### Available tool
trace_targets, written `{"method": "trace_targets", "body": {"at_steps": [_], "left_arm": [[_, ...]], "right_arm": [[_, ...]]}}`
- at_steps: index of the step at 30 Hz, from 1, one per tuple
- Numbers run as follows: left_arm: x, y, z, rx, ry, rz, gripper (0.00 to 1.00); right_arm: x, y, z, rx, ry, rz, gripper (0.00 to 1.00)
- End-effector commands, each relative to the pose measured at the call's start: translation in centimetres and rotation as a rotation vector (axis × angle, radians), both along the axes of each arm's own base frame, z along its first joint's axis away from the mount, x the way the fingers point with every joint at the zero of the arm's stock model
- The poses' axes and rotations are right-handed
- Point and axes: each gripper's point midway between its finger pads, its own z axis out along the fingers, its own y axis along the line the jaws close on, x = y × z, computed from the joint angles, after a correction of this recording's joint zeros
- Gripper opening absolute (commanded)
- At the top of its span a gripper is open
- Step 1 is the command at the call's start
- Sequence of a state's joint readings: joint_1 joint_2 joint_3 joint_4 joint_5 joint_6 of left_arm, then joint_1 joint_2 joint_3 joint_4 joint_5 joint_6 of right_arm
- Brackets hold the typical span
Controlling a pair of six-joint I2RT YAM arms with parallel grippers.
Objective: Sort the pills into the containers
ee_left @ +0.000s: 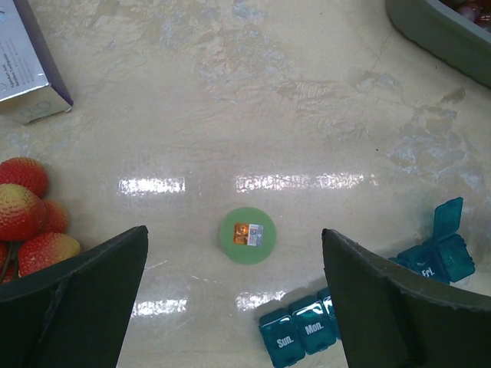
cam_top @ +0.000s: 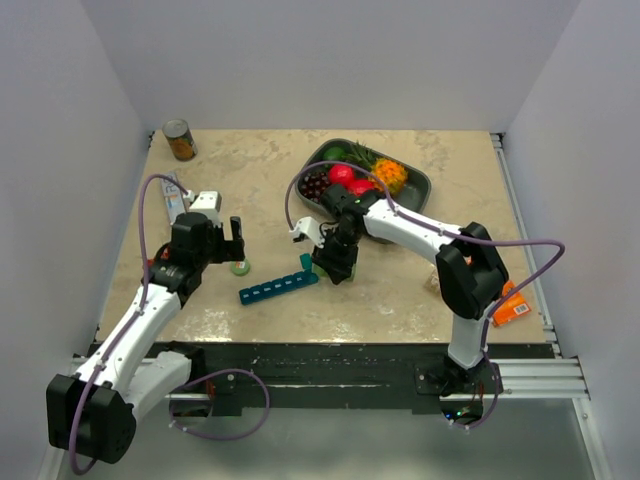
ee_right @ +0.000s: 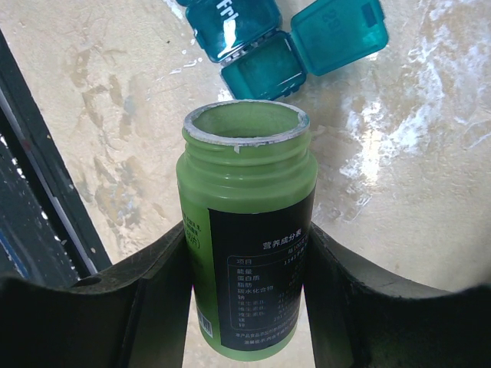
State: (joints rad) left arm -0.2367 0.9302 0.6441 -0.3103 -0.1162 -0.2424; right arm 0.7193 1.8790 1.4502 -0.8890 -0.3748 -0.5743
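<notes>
The teal pill organizer [cam_top: 278, 288] lies mid-table with its right end compartment open, the lid [ee_right: 337, 31] flipped up. The closed "Sun." and "Mon." cells [ee_left: 307, 330] show in the left wrist view. My right gripper [cam_top: 335, 262] is shut on an uncapped green pill bottle [ee_right: 245, 230], tilted with its mouth just short of the open compartment [ee_right: 265, 73]. No pills are visible. The bottle's green cap [ee_left: 247, 235] lies flat on the table. My left gripper [ee_left: 234, 232] hangs open and empty above the cap, just left of the organizer [cam_top: 232, 240].
A dark grey fruit tray [cam_top: 415, 185] stands behind the right arm. A tin can [cam_top: 180, 140] is at the back left, a box [ee_left: 31, 69] and strawberries [ee_left: 27, 207] are by the left arm, and an orange packet [cam_top: 510, 305] lies at the right.
</notes>
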Motion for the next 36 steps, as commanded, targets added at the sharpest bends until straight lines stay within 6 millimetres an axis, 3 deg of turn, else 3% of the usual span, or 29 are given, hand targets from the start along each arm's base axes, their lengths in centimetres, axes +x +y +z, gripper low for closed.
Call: {"method": "trace_targets", "body": {"at_steps": [1,36], "left_arm": [[1.1,0.2,2.7,-0.006,-0.086,0.013,0.99],[1.1,0.0,3.3,-0.014,-0.110,-0.002,0.99]], "right_arm": [[0.1,0.4,0.5,-0.044,-0.015,-0.012,0.00],[0.5,0.7,-0.7,-0.225,-0.112,-0.011,0.00]]}}
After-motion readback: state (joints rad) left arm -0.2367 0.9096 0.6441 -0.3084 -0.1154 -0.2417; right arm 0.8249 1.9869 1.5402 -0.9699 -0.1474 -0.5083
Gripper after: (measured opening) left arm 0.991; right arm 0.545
